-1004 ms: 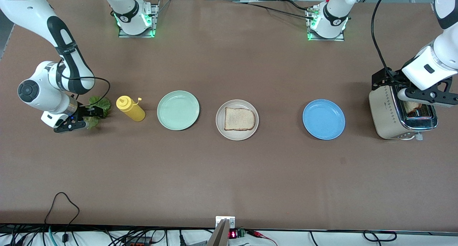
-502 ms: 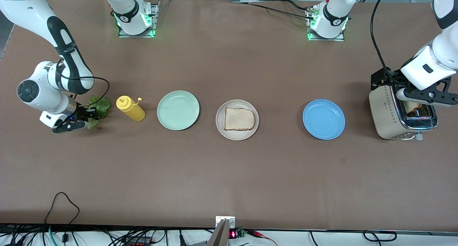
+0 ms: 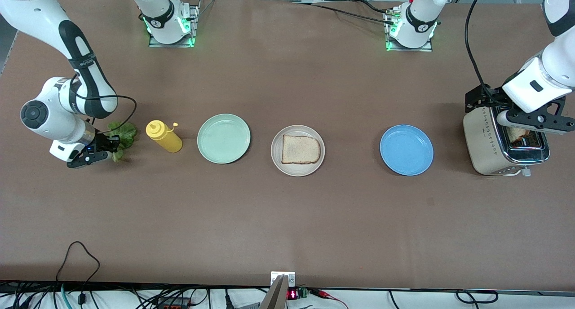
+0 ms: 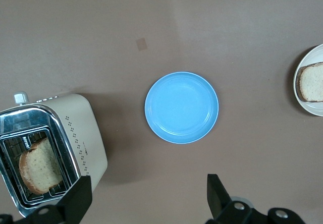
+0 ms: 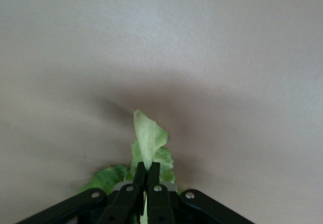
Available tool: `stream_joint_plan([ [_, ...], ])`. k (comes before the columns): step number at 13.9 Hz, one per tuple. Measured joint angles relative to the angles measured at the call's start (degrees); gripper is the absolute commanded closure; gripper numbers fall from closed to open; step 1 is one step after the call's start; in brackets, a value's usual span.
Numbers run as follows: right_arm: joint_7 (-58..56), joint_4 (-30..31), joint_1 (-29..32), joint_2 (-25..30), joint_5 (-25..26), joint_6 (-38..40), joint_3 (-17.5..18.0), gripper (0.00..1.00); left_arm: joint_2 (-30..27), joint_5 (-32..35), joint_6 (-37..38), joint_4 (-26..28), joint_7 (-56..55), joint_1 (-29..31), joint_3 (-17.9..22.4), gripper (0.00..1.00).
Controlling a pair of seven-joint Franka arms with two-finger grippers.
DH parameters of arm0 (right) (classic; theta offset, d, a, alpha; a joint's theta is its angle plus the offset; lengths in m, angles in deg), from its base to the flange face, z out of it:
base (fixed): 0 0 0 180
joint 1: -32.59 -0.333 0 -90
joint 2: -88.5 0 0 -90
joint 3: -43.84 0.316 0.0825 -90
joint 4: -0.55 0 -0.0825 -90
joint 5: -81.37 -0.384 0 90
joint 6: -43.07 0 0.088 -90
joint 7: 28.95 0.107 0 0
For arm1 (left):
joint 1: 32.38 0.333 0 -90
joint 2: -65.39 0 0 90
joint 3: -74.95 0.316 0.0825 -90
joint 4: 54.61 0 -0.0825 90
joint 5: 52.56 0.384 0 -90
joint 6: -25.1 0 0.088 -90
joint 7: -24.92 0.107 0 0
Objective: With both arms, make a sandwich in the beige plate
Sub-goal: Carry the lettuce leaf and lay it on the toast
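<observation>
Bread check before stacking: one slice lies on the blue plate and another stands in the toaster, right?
Wrong plate. The front view shows the slice lying on the beige plate; the blue plate holds nothing. The other slice does stand in the toaster.

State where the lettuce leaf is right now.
In the front view the lettuce lies on the table at the right arm's end, beside the yellow bottle, pinched in the shut right gripper.
</observation>
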Motion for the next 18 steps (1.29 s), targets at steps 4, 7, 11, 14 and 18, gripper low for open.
stream_joint_plan([
  [4,-6.2,-8.5,-2.5,6.0,0.1,20.6,1.0,1.0,0.0,0.0,0.1,0.0,0.0,-0.1,0.0,0.0],
  [7,-11.2,-17.5,-6.4,7.8,0.0,33.1,1.6,1.0,0.0,0.0,0.2,0.0,-0.1,-0.2,0.0,0.0],
  [11,-15.7,-28.0,-13.6,7.6,-2.8,42.2,1.8,1.0,0.0,0.0,0.2,-0.1,-0.1,-0.2,-0.2,0.0],
  [14,-16.1,-33.3,-20.0,7.6,-7.6,43.3,2.0,1.0,0.0,0.0,0.2,-0.1,-0.1,-0.2,-0.2,0.0],
  [18,-14.8,-36.8,-29.9,6.2,-11.6,42.2,2.1,1.0,0.0,0.0,0.3,-0.1,-0.1,-0.2,-0.2,0.0],
])
